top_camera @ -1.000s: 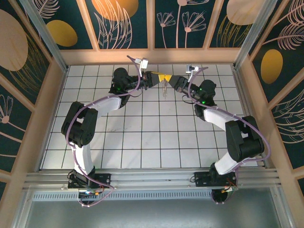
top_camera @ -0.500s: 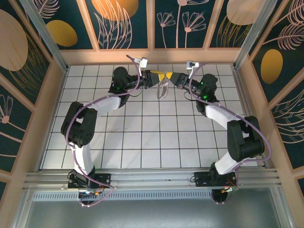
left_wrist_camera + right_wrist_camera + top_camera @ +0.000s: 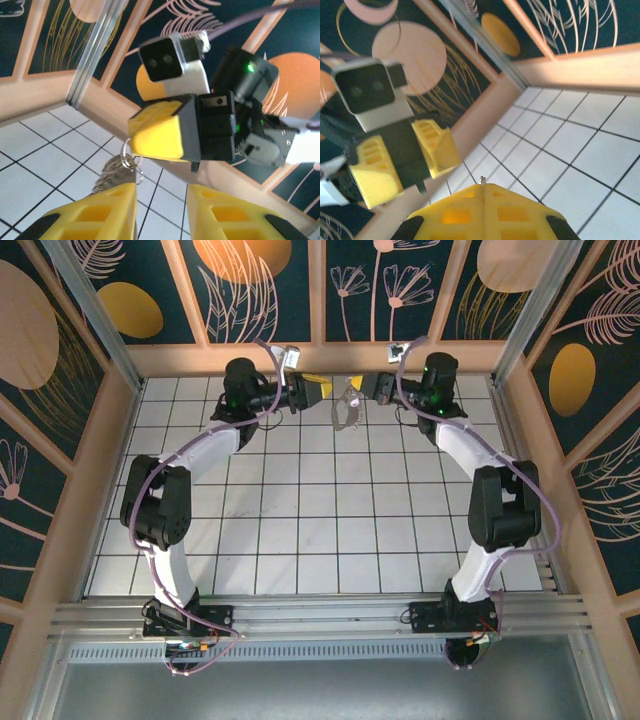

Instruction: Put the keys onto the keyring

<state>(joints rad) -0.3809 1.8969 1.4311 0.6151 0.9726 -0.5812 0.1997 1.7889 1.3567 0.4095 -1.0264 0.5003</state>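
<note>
From above: both arms reach to the far edge of the white tiled desk (image 3: 300,510), hands nose to nose just in front of the back wall (image 3: 320,358). Left hand (image 3: 318,388) on the left, right hand (image 3: 364,390) on the right, w/ the keyring (image 3: 346,408) dangling between them, up off the desk, nearer the right hand's tip. Too small here to tell a key from the ring. Left wrist cam: left hand (image 3: 160,195) stands partly apart, a clear gap btwn its two yellow fingers (image 3: 100,215). Opposite, the right hand (image 3: 150,134) is clamped closed and the keyring (image 3: 122,162) hangs from its tip, chain strip (image 3: 107,180) trailing down by the left hand's left finger. Right wrist cam: right hand (image 3: 483,200) pressed closed, a thin metal sliver (image 3: 482,181) poking out at the seam; can't tell which part of the ring that is. Left hand (image 3: 407,162) faces it, fingers apart, holding nothing.
</note>
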